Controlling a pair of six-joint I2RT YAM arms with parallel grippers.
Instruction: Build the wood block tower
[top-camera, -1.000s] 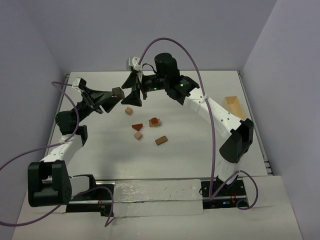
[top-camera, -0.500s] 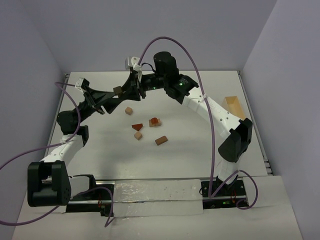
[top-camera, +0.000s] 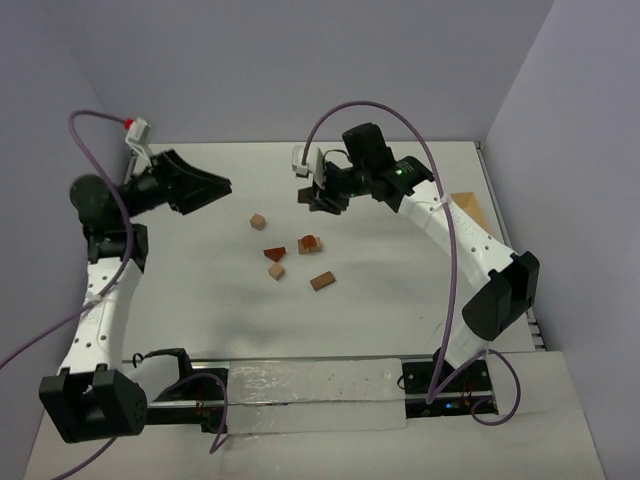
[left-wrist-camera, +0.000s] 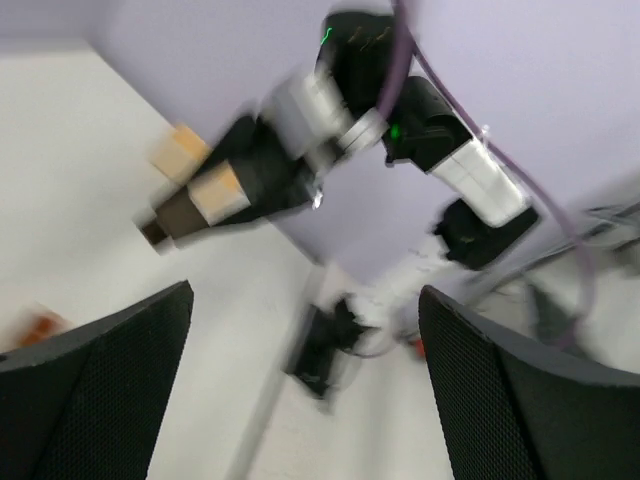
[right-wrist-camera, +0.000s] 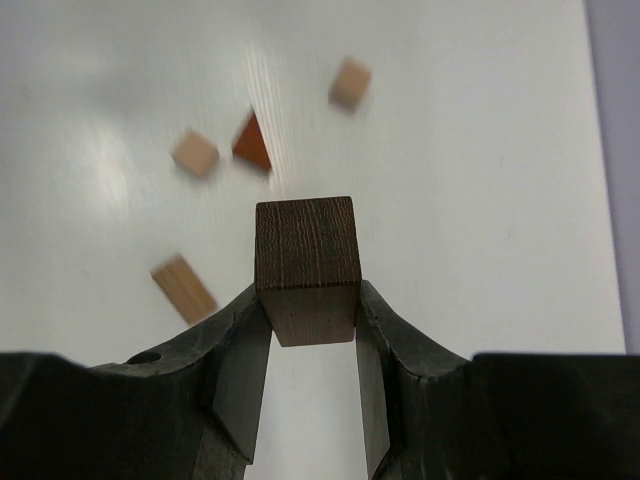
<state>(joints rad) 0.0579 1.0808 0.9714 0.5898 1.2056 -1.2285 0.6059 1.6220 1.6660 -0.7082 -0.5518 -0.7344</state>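
Above the far middle of the white table, the right gripper clamps a dark brown cube between its two black fingers. The smooth moulded plastic presses on the lower part of the cube's sides. The cube has crisp square edges, and a fine, close grain runs across the face turned toward the wrist camera. The face below it looks a lighter brown.

Loose on the matte tabletop beneath and just nearer than the cube lie the other wooden pieces. A small tan cube sits alone to the left. A reddish-brown triangular piece lies just beside a second tan cube. A reddish-brown block shows a paler patch at its side, and I cannot tell whether that is a separate piece. A short bar, reddish-tan with flat rectangular faces, lies nearest the arm bases.

Off to the left, the left gripper hangs in the air with its jaws spread wide and nothing between them. Its black pads carry a fine mesh texture. A pale wooden box, rectangular, lies by the table's right edge.
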